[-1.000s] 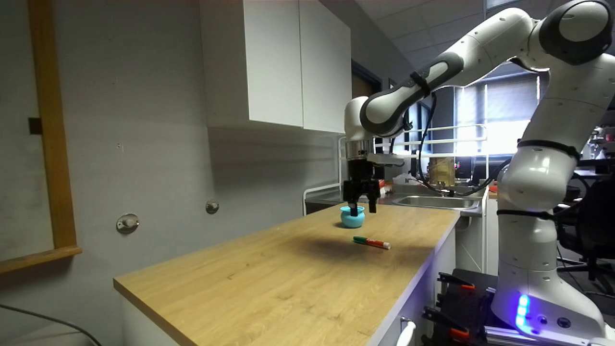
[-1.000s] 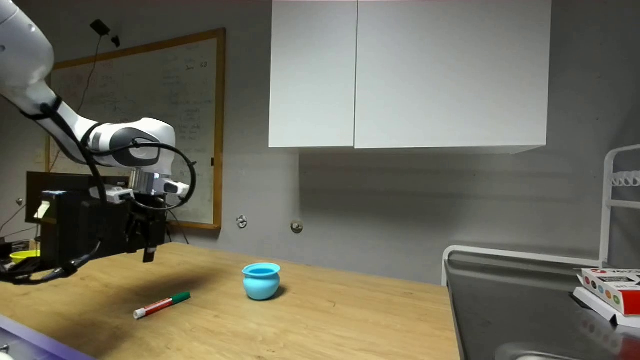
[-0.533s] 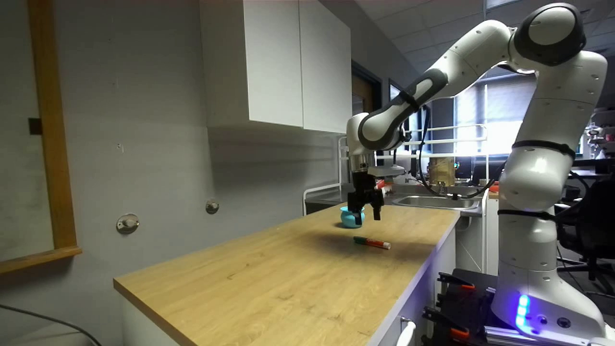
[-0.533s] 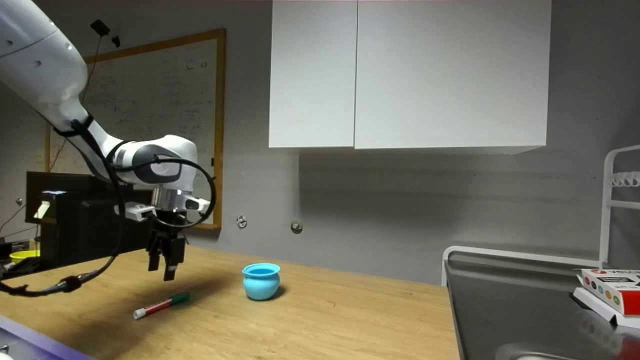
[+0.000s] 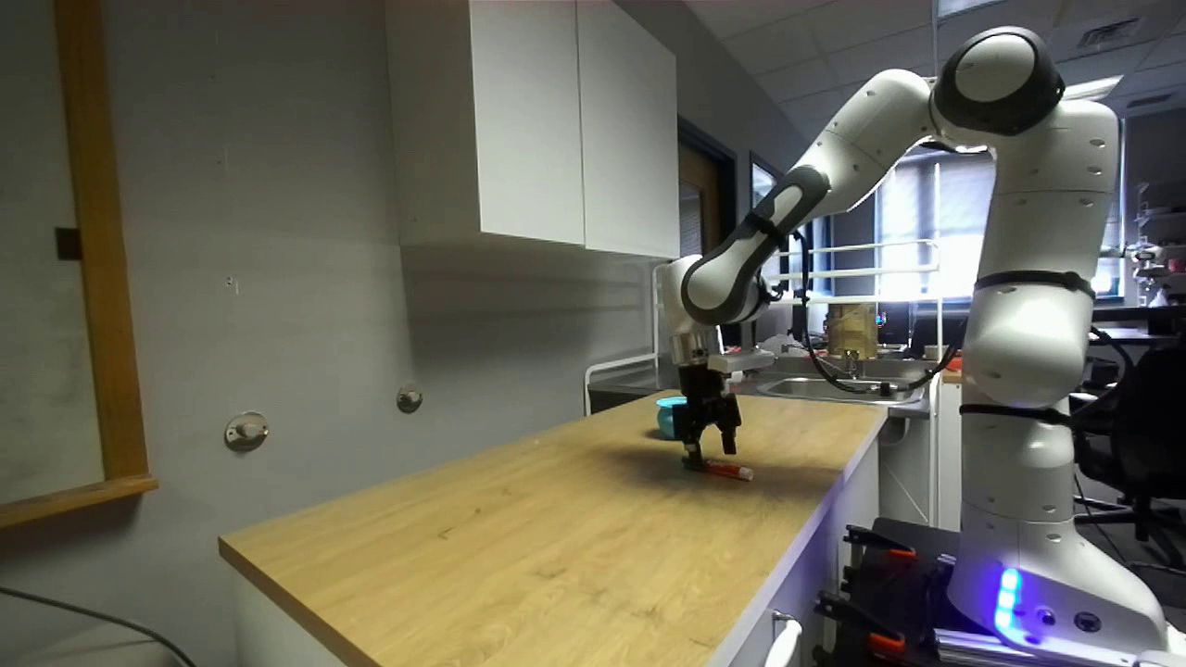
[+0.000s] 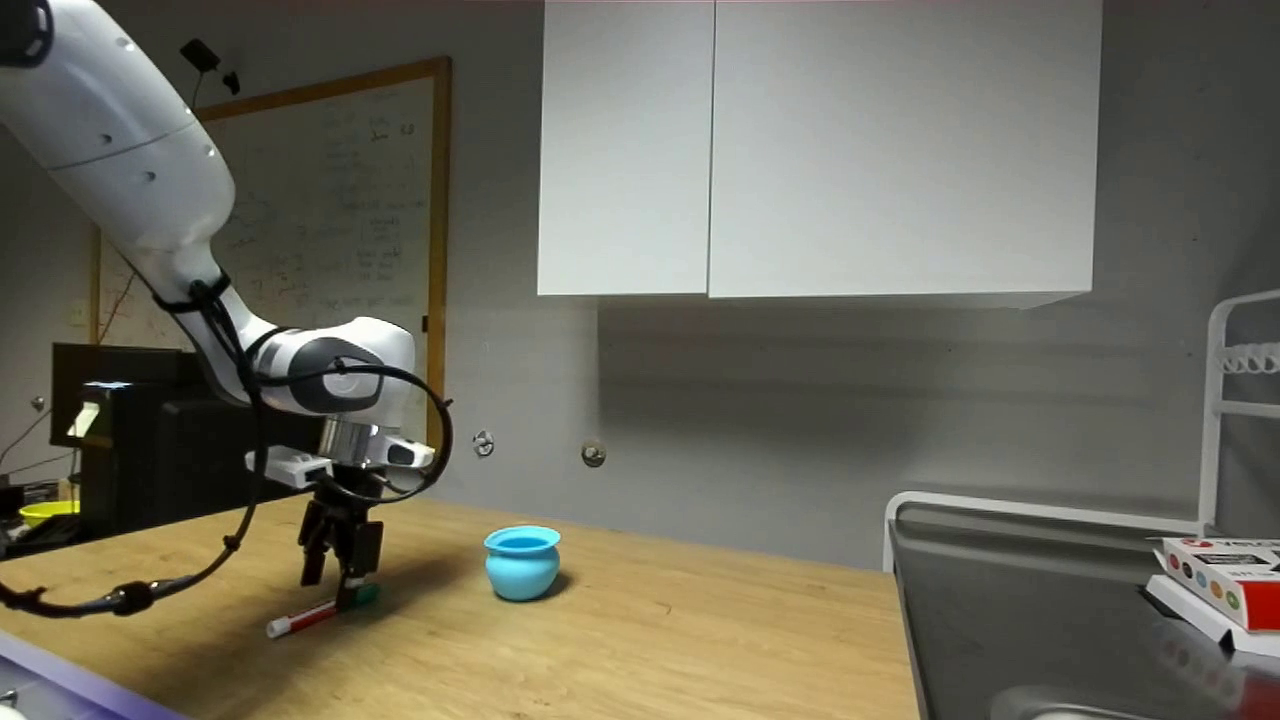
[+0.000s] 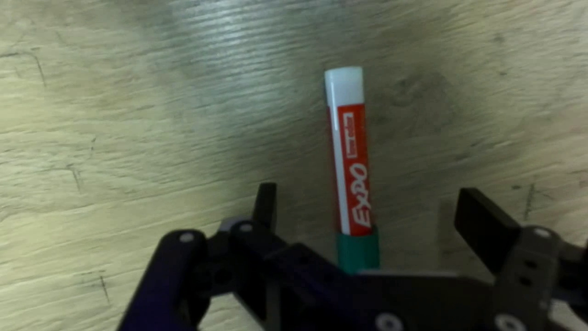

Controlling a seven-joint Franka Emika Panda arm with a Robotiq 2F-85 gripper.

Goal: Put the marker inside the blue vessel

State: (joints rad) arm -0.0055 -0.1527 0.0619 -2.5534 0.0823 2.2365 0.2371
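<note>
In the wrist view, one marker lies flat on the bench. The marker is a slim, smooth cylinder with a white end, a red label lettered EXPO and a green end. The bench surface has streaked wood grain with small dark marks. Two black fingers of the pincer stand wide apart, one to each side of the marker; bare wood shows between each fingertip and the marker. The pincer is empty.

In an exterior view, one cup stands upright on the bench, near the marker's green end: teal-blue, squat, round-bellied, with a flared rim. One finger overlaps the marker near its green end; contact cannot be determined. One smooth white cabinet has two doors.

In an exterior view, one white, jointed arm carries the pincer, fingers down. The pincer partly hides the cup.
</note>
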